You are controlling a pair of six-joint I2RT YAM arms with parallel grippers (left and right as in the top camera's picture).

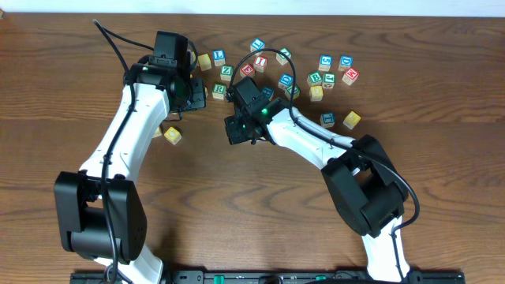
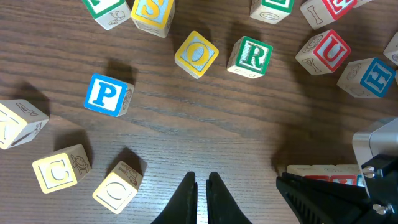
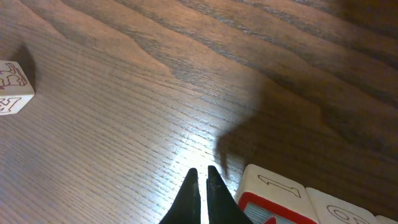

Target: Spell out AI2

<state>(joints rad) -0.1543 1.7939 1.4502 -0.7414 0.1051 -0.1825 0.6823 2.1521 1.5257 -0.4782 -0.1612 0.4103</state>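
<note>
My right gripper [image 3: 202,180] is shut and empty, its tips just above the wood. A white cube with a red frame [image 3: 273,198] sits right beside its fingers, with a second white cube [image 3: 348,213] touching it on the right; their top letters are cut off. The same two cubes [image 2: 323,177] show in the left wrist view, half under the right gripper's black body. My left gripper [image 2: 202,182] is shut and empty over bare wood. In the overhead view the left gripper [image 1: 194,95] and right gripper [image 1: 233,130] are close together. I cannot pick out the blue 2.
Loose cubes lie around: blue P [image 2: 107,94], yellow O [image 2: 196,54], green R [image 2: 250,56], red U [image 2: 323,51], blue H [image 2: 367,76], pale C [image 2: 61,168]. Several more are scattered at the back [image 1: 316,75]. A yellow cube [image 1: 172,136] lies by the left arm.
</note>
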